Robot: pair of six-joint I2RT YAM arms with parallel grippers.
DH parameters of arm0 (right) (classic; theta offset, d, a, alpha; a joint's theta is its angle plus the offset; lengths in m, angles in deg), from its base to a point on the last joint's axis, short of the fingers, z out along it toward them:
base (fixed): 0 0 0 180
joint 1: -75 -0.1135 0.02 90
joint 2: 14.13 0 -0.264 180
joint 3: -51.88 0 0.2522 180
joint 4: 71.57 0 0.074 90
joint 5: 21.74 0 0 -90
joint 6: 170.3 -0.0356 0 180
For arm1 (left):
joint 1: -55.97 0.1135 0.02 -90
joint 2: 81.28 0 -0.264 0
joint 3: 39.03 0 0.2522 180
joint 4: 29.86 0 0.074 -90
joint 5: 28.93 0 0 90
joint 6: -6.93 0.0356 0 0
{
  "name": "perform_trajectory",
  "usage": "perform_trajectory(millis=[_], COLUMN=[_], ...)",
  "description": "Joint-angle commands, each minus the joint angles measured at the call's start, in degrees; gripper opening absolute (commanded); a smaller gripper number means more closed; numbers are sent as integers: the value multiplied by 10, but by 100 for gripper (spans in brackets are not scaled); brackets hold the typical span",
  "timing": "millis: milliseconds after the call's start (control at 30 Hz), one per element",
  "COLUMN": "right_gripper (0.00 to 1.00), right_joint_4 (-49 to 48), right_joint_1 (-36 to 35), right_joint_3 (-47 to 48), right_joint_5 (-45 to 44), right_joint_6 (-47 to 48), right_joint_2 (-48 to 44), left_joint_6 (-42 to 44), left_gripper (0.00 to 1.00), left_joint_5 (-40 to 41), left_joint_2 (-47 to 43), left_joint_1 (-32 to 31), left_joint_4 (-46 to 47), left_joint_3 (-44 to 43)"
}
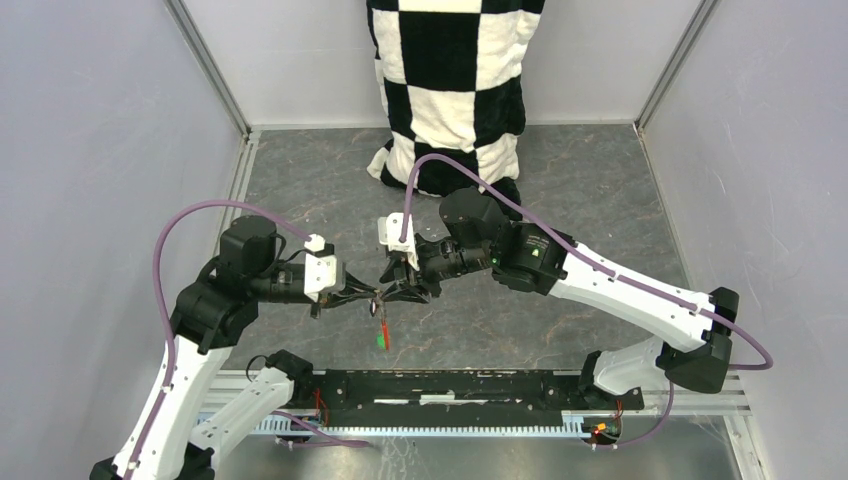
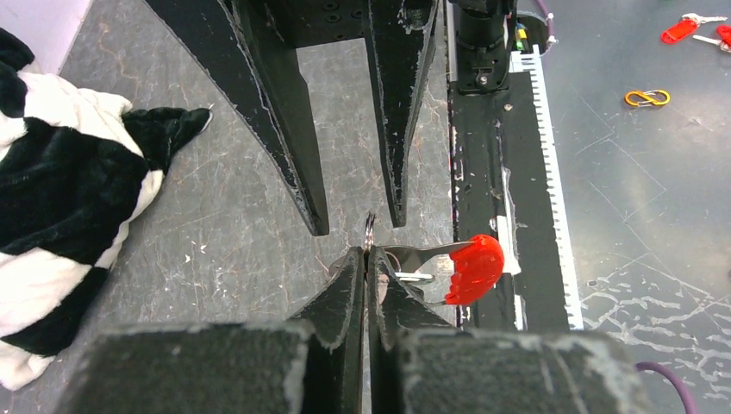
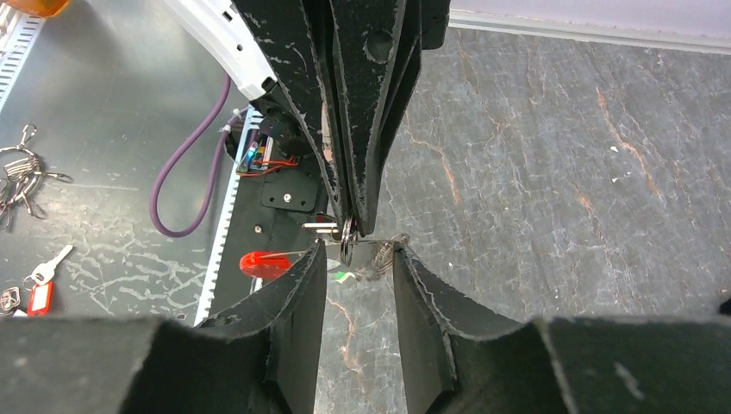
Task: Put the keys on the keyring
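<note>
My left gripper [image 1: 372,297] is shut edge-on on the thin silvery ring of the keyring [image 2: 369,227], held above the table. A key with a red plastic head hangs off to one side, and in the top view it dangles below the grippers. A bright green key head [image 1: 380,343] hangs beside the red one and shows as a small green spot [image 3: 343,276] under the ring. My right gripper [image 3: 360,250] faces the left one, open, its fingertips on either side of the ring [image 3: 346,237] and of the beaded chain [image 3: 384,253]. It grips nothing.
A black-and-white checkered plush [image 1: 450,80] lies at the back of the table. The black mounting rail [image 1: 450,388] runs along the near edge. Beyond it lie spare keys [image 3: 39,289], a bunch of rings [image 3: 17,172] and an orange carabiner [image 2: 646,97].
</note>
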Motion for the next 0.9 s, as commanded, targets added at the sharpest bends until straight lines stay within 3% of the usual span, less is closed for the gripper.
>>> perform_trajectory(millis=[0,200,400,700,733,800,867], right_gripper=[40,27,3,0,0,0,0], right_joint_4=[-37,-56,-36,-11,-24,-71,-142], right_joint_1=[-3,-4,-3,-3,-4,-2,1], right_joint_3=[18,13,18,31,25,-4,-53], right_joint_5=[-4,-1,-3,-37,-42,-43,-43], right_joint_6=[-10,-16,-11,3,2,-2,-13], right_joint_2=[2,9,17,23,17,-9,-47], left_joint_6=[25,14,-6,-30,-34,-61,-91], left_gripper=[2,2,2,4,10,35,48], left_joint_5=[-7,-23,-25,-37,-39,-36,-30], left_joint_2=[5,8,2,-3,-4,-9,-15], left_joint_1=[1,0,-1,0,0,0,1], left_joint_4=[2,13,34,47,50,67,84], left_joint_3=[-5,3,0,-10,-11,-9,-8])
